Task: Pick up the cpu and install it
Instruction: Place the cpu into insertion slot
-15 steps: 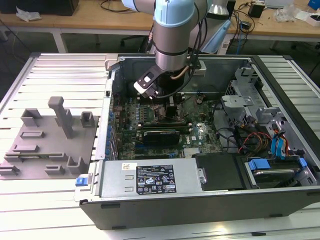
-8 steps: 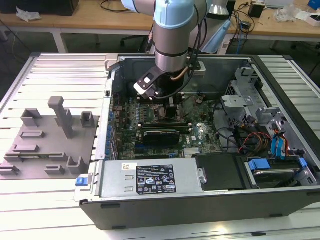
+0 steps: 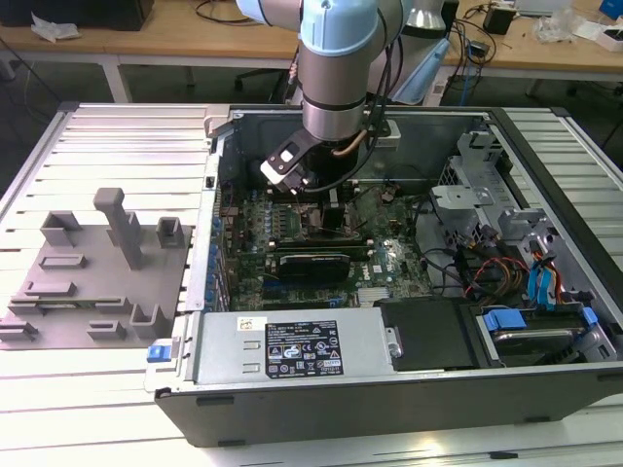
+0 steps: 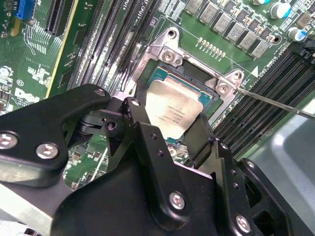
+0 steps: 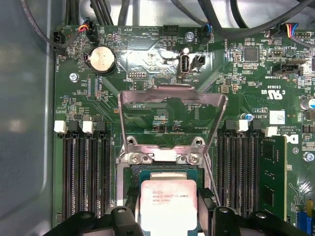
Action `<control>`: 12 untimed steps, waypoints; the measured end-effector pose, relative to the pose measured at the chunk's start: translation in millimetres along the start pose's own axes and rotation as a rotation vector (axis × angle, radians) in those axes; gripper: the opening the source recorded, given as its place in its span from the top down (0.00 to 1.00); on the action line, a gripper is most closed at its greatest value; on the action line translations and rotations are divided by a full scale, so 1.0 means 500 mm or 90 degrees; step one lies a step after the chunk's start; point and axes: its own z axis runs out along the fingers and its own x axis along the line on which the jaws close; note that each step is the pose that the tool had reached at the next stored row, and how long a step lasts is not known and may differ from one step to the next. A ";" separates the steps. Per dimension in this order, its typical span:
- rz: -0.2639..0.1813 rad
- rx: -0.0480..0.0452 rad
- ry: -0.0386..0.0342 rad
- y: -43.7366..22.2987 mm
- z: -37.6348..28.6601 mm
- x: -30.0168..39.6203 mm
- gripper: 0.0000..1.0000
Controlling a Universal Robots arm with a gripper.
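The gripper (image 4: 172,120) works inside the open computer case (image 3: 389,407), whose walls ring the motherboard (image 3: 384,255). In the exterior view, the graphics card (image 3: 311,263) lies close by at 6 o'clock from the gripper. Memory slots (image 5: 83,177) flank the socket (image 5: 162,173) on two sides, and its load plate (image 5: 172,91) stands raised. The jaws are closed on opposite edges of the cpu (image 5: 169,202), a silver-grey square with faint print, held level at the socket opening. Whether it is seated cannot be told.
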 end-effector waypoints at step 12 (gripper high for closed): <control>0.000 0.0001 -0.0002 0.000 0.001 0.004 0.45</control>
